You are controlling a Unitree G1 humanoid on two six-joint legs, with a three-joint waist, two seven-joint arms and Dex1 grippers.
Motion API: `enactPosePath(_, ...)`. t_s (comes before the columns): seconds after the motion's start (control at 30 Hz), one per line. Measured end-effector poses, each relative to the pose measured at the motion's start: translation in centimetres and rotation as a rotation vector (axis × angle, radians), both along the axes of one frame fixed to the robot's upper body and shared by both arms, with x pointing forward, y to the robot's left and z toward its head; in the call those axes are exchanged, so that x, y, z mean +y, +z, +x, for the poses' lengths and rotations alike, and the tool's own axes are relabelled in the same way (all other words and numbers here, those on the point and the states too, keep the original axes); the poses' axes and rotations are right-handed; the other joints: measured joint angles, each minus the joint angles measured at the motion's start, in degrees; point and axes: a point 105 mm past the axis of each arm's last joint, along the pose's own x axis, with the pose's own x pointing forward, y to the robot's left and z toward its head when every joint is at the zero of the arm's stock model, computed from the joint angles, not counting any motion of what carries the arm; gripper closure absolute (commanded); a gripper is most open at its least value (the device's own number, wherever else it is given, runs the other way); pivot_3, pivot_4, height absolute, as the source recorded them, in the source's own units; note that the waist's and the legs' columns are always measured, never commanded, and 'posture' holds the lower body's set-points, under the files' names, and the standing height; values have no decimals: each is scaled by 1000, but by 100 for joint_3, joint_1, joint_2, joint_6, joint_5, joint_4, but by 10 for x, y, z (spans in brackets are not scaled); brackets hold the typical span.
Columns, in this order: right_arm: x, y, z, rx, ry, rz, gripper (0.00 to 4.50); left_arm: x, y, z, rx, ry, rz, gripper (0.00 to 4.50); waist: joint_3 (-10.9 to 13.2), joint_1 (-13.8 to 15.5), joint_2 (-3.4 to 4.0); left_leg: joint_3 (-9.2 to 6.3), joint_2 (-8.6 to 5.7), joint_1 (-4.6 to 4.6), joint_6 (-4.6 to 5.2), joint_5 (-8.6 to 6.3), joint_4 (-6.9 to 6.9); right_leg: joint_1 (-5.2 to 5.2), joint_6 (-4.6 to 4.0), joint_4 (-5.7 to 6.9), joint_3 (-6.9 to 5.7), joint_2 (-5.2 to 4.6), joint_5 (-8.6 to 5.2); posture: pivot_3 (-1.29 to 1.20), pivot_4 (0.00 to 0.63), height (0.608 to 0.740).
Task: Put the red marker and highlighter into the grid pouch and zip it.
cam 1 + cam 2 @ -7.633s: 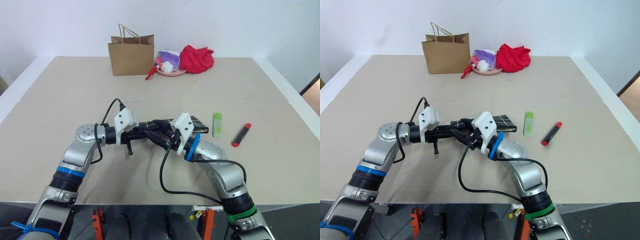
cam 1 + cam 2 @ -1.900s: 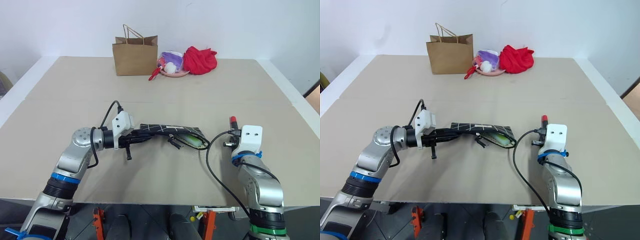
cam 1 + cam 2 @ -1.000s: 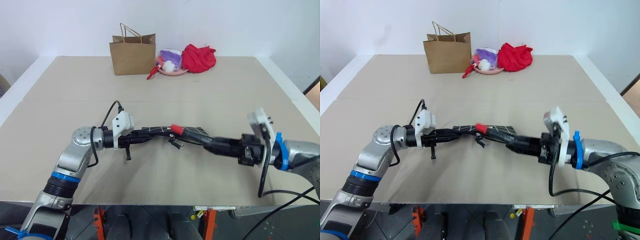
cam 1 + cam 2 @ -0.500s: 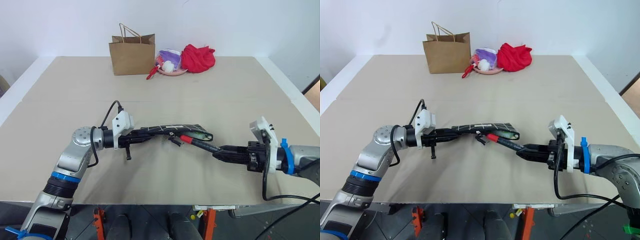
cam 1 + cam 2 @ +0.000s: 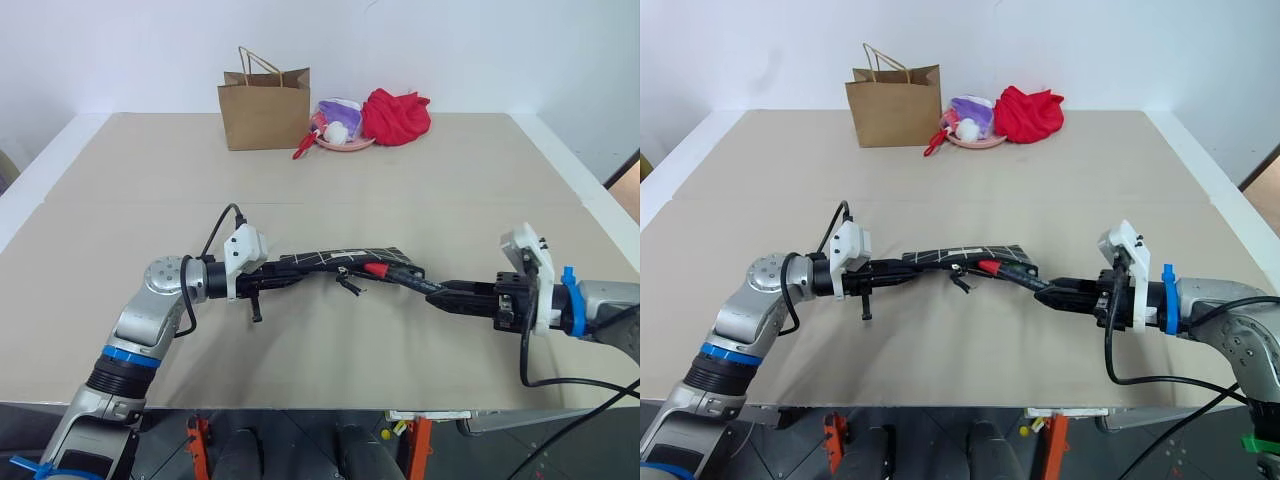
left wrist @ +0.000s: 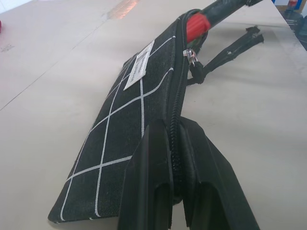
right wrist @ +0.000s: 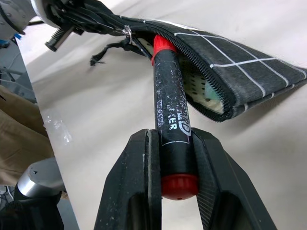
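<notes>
The grid pouch [image 5: 330,258], black with white lines, is held just above the table. My left gripper [image 6: 173,129] is shut on the zipper edge at its left end. The pouch's right end gapes open, and its zipper pull [image 5: 350,287] dangles below. My right gripper [image 7: 173,139] is shut on the red marker [image 7: 170,105], coming in from the right. The marker's red tip [image 5: 378,268] pokes into the pouch mouth. A pale green thing inside the opening [image 7: 211,103] looks like the highlighter, mostly hidden by the fabric.
At the table's far edge stand a brown paper bag [image 5: 264,108], a pink bowl with small things [image 5: 340,130] and a red cloth [image 5: 397,114]. The beige table [image 5: 150,180] spreads wide around the pouch.
My right gripper drew back to the right with the marker, so its red tip slid from over the pouch's middle to the open mouth. The left gripper and pouch stayed put.
</notes>
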Motion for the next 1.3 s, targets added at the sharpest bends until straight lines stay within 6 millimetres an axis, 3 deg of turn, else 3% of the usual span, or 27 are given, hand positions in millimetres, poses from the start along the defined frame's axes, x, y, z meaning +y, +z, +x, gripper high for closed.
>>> enactPosePath(0.37, 16, -9, 17, -11, 37, -52, 3915, -3, 1, -2, 3, 0, -15, 4500, 0, 3, 0, 0, 0, -1, 0, 0, -2, -2, 1, 0, 0, 0, 0, 0, 150, 740)
enactPosePath(0.57, 29, -2, 26, -27, 32, -2, 1017, -4, 1, -4, 12, 3, -23, 4500, 0, 3, 0, 0, 0, -2, 0, 0, -2, -2, 1, 0, 0, 0, 0, 0, 150, 740)
enactPosePath(0.63, 31, -3, 26, -26, 39, -4, 225, -3, -1, -4, 17, 5, -24, 4500, 0, 3, 0, 0, 0, -3, 0, 0, -2, -2, 2, 0, 0, 0, -1, 0, 150, 740)
enactPosePath(0.67, 31, -2, 26, -34, 41, -6, 40, -3, -2, -4, 20, 8, -24, 4500, 0, 3, 0, 0, 0, -3, 0, 0, -3, -3, 2, 0, 0, 0, -1, 0, 150, 740)
enactPosePath(0.77, 30, 0, 24, -49, 54, -9, 40, -3, -2, -4, 22, 8, -23, 4500, 0, 3, 0, 0, 0, -3, 0, 0, -3, -3, 2, 0, 0, 0, -2, 0, 150, 740)
enactPosePath(1.03, 30, 0, -10, -99, 193, -10, 40, 0, 0, -5, 16, 8, -17, 4500, 0, 7, 0, 0, 0, 0, 0, 0, -2, -2, 2, 1, 0, 1, -1, 0, 150, 740)
enactPosePath(1.2, 65, 10, -15, -372, 318, -2, 40, -2, 5, -4, 26, -6, -29, 4500, 1, -20, -3, 0, 2, 4, -4, 2, -1, -2, 3, 2, 0, 4, 6, 0, 150, 740)
enactPosePath(1.3, 79, 10, -2, -514, 308, -6, 40, -4, 5, -6, 56, -27, -41, 4500, 3, -21, -5, 1, 1, 0, -11, 6, 4, -3, 6, 1, 0, 1, 10, 0, 150, 740)
